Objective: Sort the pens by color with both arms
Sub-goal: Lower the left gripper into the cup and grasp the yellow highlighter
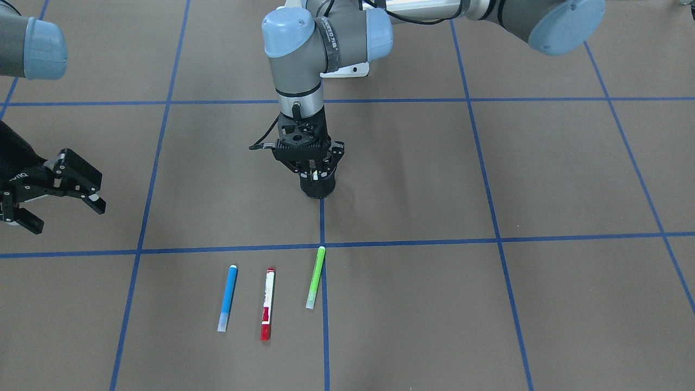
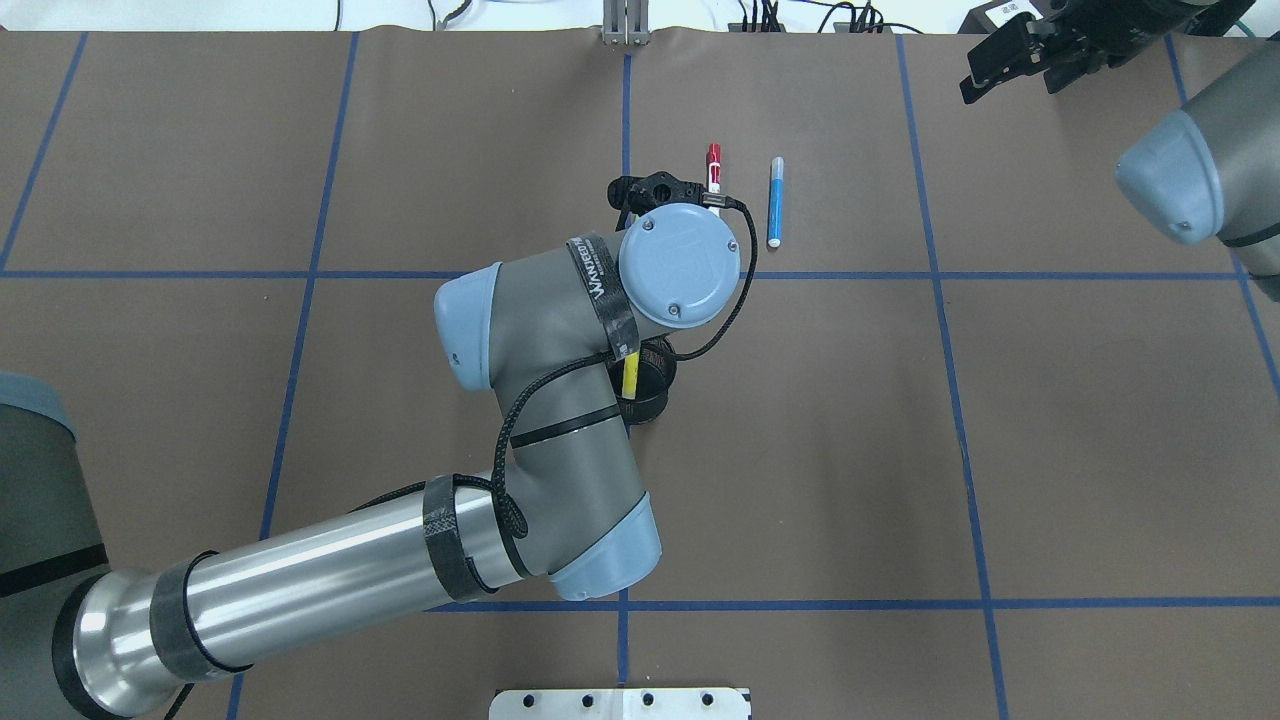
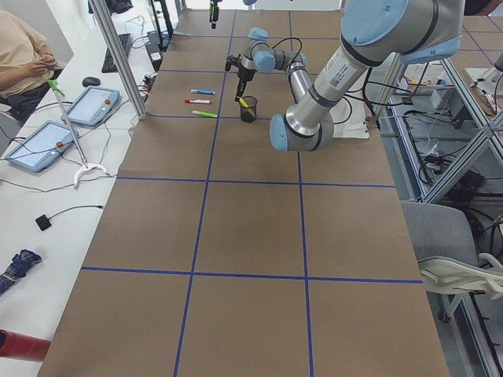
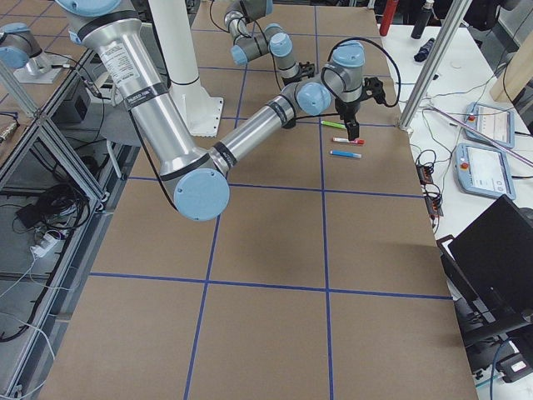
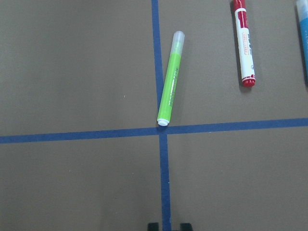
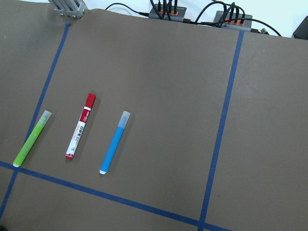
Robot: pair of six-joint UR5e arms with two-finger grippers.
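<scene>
Three pens lie side by side on the brown table: a blue pen [image 1: 228, 297], a white pen with red cap and end [image 1: 267, 304], and a green pen [image 1: 315, 277] beside a blue tape line. My left gripper [image 1: 315, 175] points down at a slight tilt into the black mesh cup [image 1: 318, 189]. Its fingers stand a pen's width apart on the yellow pen [image 2: 630, 377], which leans in the cup. The left wrist hides the green pen from overhead. My right gripper [image 1: 68, 214] hangs open and holds nothing, off to the blue pen's side, well away from the row.
Blue tape lines [image 1: 412, 243] split the table into squares. Cables and power strips [image 6: 166, 12] run along the far edge. A white base plate [image 2: 620, 703] sits at the near edge. A seated person [image 3: 23, 55] and tablets are at a side table.
</scene>
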